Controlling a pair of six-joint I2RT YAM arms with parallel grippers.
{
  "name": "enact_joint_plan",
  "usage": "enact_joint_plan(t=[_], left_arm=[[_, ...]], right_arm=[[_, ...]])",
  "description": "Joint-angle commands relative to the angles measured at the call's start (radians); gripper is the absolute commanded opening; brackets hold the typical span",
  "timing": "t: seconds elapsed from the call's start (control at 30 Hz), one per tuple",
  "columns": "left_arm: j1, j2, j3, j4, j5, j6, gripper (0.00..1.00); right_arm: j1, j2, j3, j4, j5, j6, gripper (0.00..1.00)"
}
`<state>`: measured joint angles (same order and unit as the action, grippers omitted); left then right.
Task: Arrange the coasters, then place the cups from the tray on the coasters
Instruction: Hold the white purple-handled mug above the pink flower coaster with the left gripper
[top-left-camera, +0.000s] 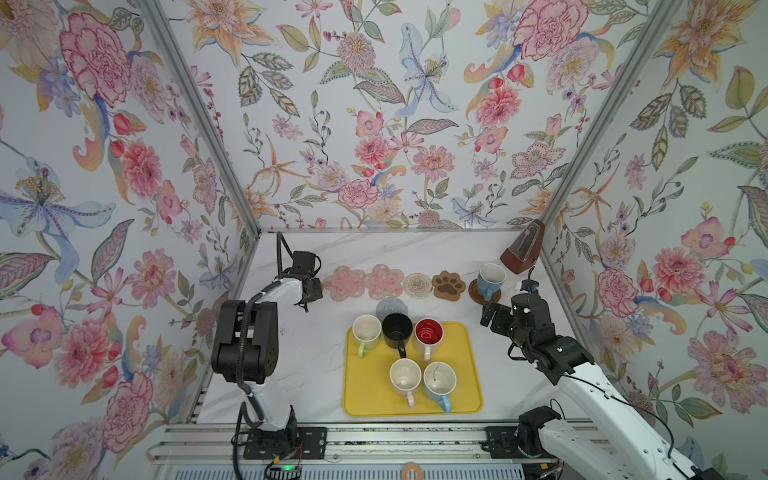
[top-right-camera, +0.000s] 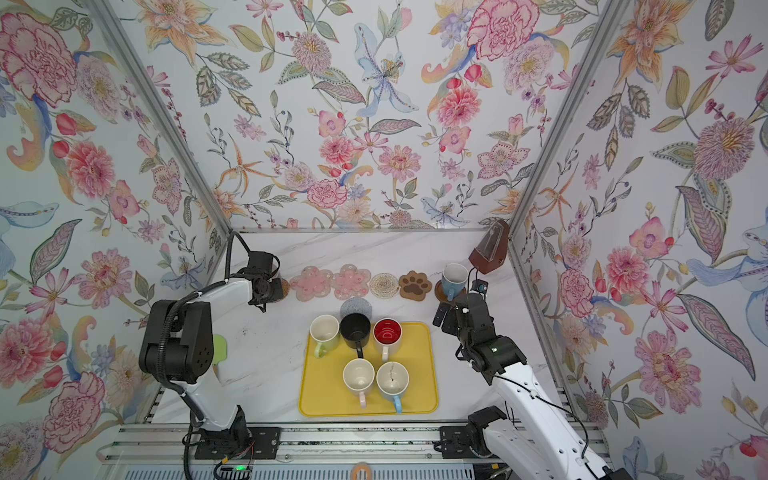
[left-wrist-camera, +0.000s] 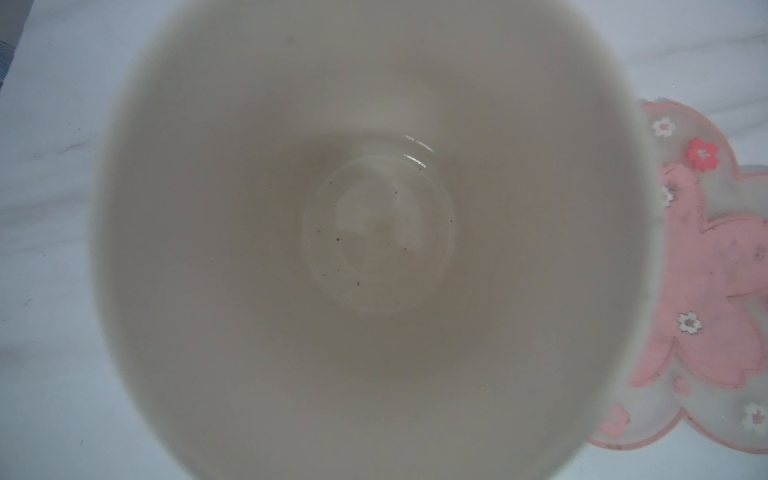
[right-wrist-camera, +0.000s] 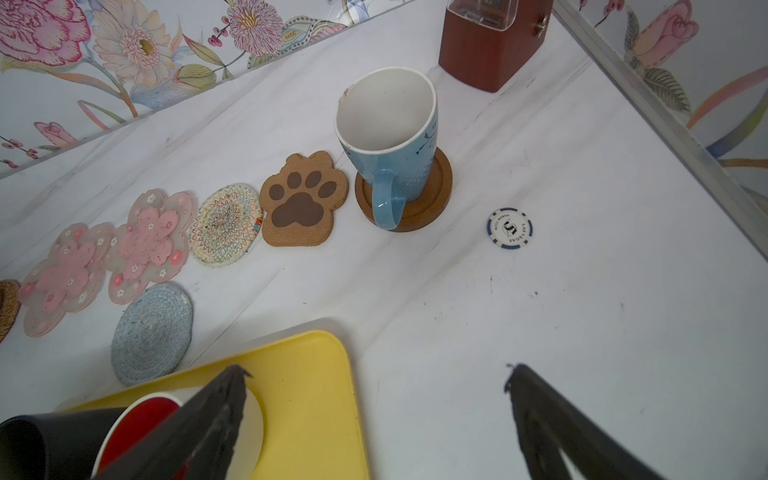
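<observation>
**A:** Top views first. Where are the cups?

**B:** Five stand on the large yellow rectangular tray: a light green mug, a black mug, a white mug with red inside, a cream mug with pink handle and the near light blue mug. The far light blue mug stands on the dark wooden round coaster, at the right end of the far row.

**A:** And the fingers?

**B:** The right fingers are spread. They are nearer than that far mug, apart from it, and right of the tray. The left arm ends at the row's left end, by the tan rattan round coaster. Its fingers are hidden there.

**A:** Left wrist view?

**B:** A pale-walled mug, seen from straight above, fills it, beside a pink flower coaster. The left fingers are pressed together, but I cannot tell on what.

**A:** Right wrist view?

**B:** Bare white marble tabletop lies between the spread fingers. The far light blue mug stands beyond them on its coaster, well clear. One finger overlaps the tray's corner and the red-inside mug.
</observation>
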<state>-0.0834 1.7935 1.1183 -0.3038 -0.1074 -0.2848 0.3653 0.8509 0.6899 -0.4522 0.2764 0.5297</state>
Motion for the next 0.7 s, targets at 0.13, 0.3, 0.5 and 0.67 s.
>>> enact_joint_plan(t=[0.13, 0.3, 0.5, 0.67], left_arm=[[0.001, -0.008, 0.034, 0.046, 0.015, -0.007, 0.00], [0.001, -0.018, 0.035, 0.040, 0.037, -0.009, 0.00], [0.002, -0.013, 0.031, 0.038, 0.037, -0.010, 0.00], [0.001, -0.008, 0.031, 0.025, 0.030, -0.011, 0.00]], right_arm=[[0.000, -0.001, -0.013, 0.003, 0.001, 0.014, 0.99], [0.000, 0.001, -0.013, 0.004, 0.000, 0.014, 0.99], [0.000, -0.001, -0.015, 0.004, -0.001, 0.015, 0.99], [0.000, -0.001, -0.015, 0.003, -0.001, 0.017, 0.99]])
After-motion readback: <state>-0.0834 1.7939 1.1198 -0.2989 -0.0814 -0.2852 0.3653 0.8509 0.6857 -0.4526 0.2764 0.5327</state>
